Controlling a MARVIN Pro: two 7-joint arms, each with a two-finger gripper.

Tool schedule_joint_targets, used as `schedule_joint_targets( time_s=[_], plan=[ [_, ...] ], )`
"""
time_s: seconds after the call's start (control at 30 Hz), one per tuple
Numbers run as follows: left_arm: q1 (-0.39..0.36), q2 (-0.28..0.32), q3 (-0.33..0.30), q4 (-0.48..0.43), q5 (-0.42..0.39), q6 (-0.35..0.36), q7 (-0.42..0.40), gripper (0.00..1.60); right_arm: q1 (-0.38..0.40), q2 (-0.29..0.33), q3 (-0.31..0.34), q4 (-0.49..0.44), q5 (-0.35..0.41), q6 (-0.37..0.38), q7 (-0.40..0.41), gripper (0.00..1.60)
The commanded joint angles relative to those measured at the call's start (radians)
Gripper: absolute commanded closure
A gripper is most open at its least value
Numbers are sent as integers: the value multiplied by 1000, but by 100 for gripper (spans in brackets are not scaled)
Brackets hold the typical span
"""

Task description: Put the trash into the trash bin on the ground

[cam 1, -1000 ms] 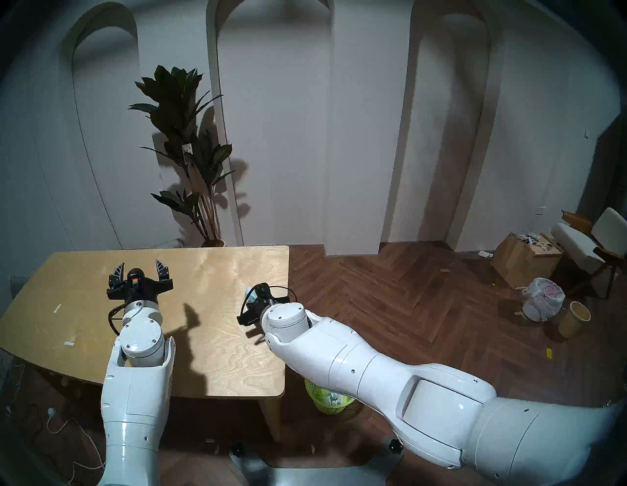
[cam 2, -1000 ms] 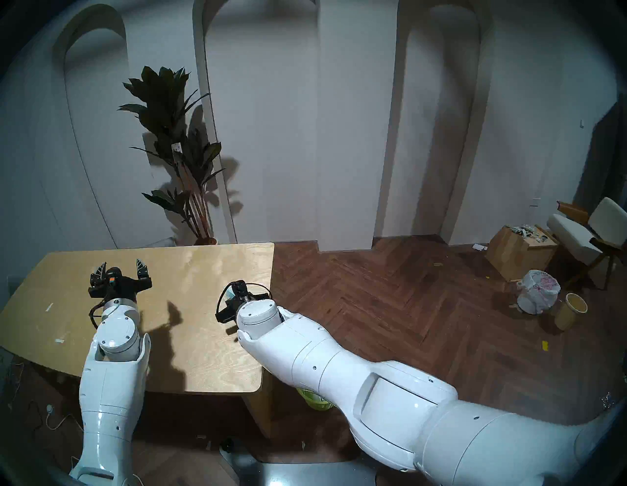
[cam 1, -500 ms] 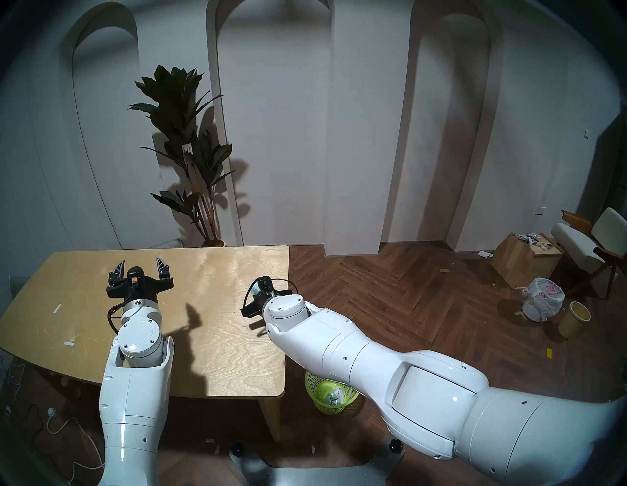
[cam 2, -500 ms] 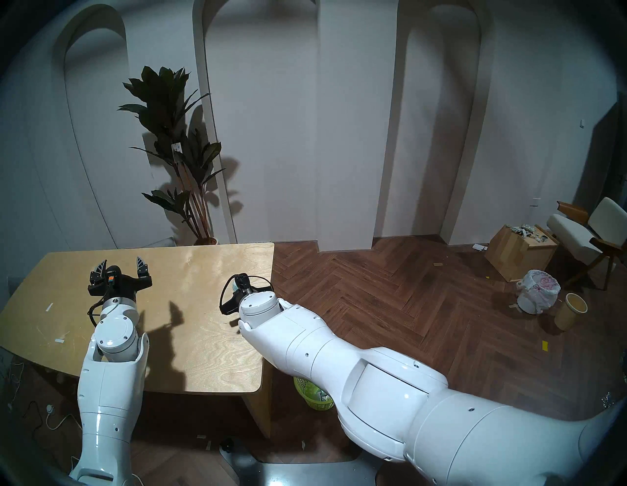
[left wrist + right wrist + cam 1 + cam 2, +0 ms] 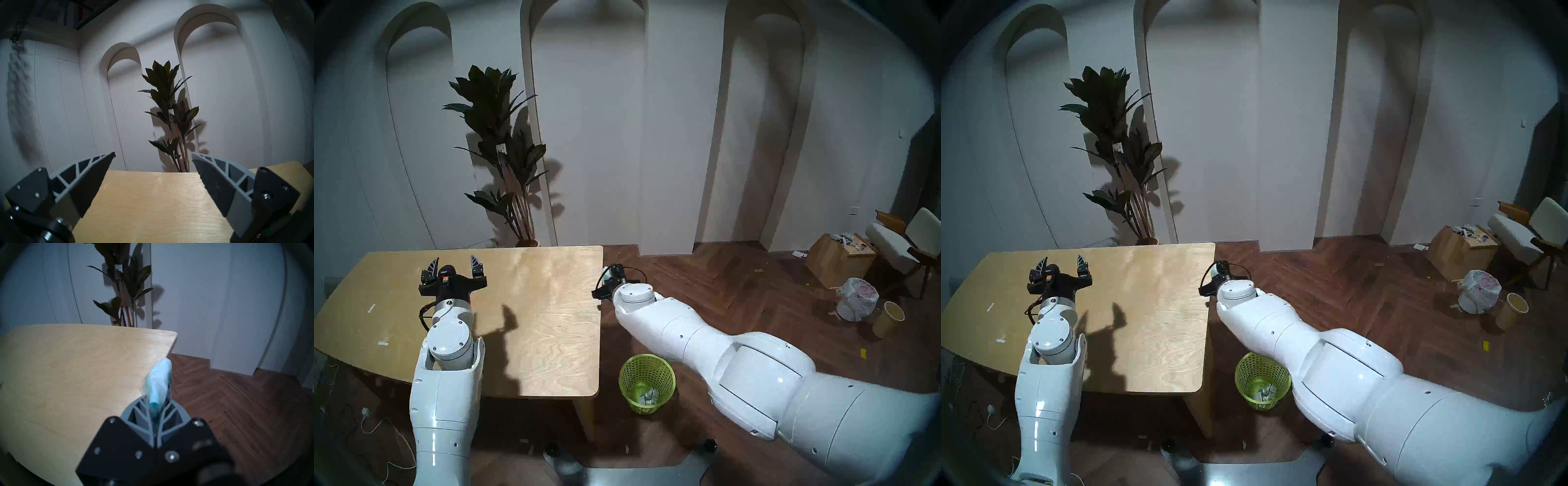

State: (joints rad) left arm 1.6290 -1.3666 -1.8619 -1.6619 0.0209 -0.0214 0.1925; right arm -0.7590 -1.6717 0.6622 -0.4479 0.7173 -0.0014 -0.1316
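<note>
Right claw (image 5: pixel 157 405) swung past counter (image 5: pixel 551 339) edge | clenched on teal wrapper (image 5: pixel 158 378) | left claw (image 5: pixel 153 162) open | trash bin (image 5: pixel 648 370) on floor

No text can be read anywhere. The white tag (image 5: pixel 171 113) on the plant (image 5: pixel 167 108) bears small dark marks, and the bag (image 5: pixel 858 297) on the floor has pink print, both too small to make out.

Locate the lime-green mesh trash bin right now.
In the head views, the lime-green trash bin stands on the wooden floor just right of the table's near right corner, below the right arm's forearm, with crumpled litter inside.
</note>
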Motion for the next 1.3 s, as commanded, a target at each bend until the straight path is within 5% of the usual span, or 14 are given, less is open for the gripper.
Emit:
schedule_joint_targets(
  time_s=[0.0,0.47,1.27],
  plan=[
    [26,3,-8,-73,-20,2,-23,0,-3,24,28,35,10,-123,42,160],
    [68,8,-24,-125,-66,25,-66,0,-62,11,32,159,20,-291,86,160],
    [81,13,-35,-146,-105,65,-100,0,-53,-28,39,261,39,-283,92,160]
  ],
)
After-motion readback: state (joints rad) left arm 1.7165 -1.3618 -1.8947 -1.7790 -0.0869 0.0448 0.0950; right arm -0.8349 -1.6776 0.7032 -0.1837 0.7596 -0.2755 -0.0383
